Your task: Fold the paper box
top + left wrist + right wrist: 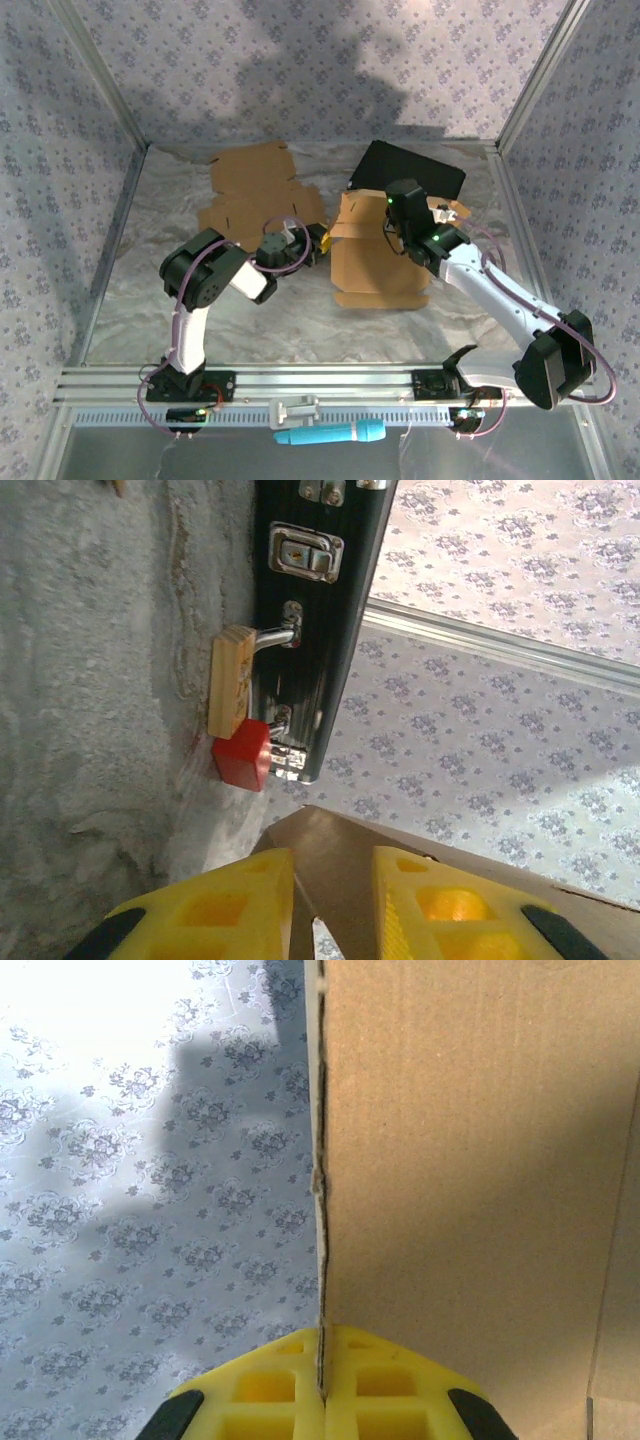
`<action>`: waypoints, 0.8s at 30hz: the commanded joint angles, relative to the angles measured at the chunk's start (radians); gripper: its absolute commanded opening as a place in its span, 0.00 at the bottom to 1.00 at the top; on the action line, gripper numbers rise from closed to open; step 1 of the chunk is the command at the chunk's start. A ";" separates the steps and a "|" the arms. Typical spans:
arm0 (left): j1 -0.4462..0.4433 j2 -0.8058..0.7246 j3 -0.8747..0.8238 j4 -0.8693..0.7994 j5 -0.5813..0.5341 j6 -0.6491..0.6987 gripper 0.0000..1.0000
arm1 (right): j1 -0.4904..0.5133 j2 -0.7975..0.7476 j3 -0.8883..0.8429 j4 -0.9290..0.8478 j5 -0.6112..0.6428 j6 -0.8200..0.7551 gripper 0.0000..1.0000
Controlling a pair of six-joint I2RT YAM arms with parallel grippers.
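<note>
Right wrist: right hand (pixel 322 1385) is clamped on the box (pixel 470 1160) wall; left hand (pixel 335 880), apart at its 9 o'clock flap (pixel 350 855), must close and fold it inward.

The paper box (pixel 375 265) is brown, fingers (pixel 230 900) yellow, case (pixel 430 172) black, walls (pixel 300 60) floral.

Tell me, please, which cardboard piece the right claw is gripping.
The right-hand cardboard piece, beside the black case; the left-hand piece lies flat, farther from it.

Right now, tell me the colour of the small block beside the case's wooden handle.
Red block; the left wrist view shows it best.
</note>
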State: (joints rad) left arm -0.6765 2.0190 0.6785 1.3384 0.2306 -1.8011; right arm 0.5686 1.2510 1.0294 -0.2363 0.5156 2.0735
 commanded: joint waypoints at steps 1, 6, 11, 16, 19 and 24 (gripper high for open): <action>-0.013 0.015 0.037 0.070 -0.008 -0.005 0.27 | -0.010 0.008 0.021 0.013 0.005 0.063 0.00; -0.027 0.008 0.073 0.070 0.013 0.019 0.27 | -0.014 0.013 0.012 0.024 -0.001 0.069 0.00; -0.034 0.000 0.067 0.068 0.033 0.044 0.29 | -0.021 0.022 0.008 0.026 -0.011 0.074 0.00; -0.037 -0.025 0.040 0.027 0.065 0.089 0.32 | -0.023 0.027 0.000 0.042 -0.019 0.080 0.00; -0.034 -0.020 0.019 0.042 0.069 0.105 0.36 | -0.022 0.034 0.003 0.047 -0.020 0.079 0.00; -0.029 -0.033 -0.028 0.060 0.075 0.133 0.42 | -0.022 0.033 -0.009 0.049 -0.016 0.090 0.00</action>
State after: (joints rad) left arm -0.7025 2.0174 0.6804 1.3376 0.2813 -1.7161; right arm 0.5419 1.2774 1.0290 -0.1772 0.4980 2.0808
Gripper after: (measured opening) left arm 0.413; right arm 0.052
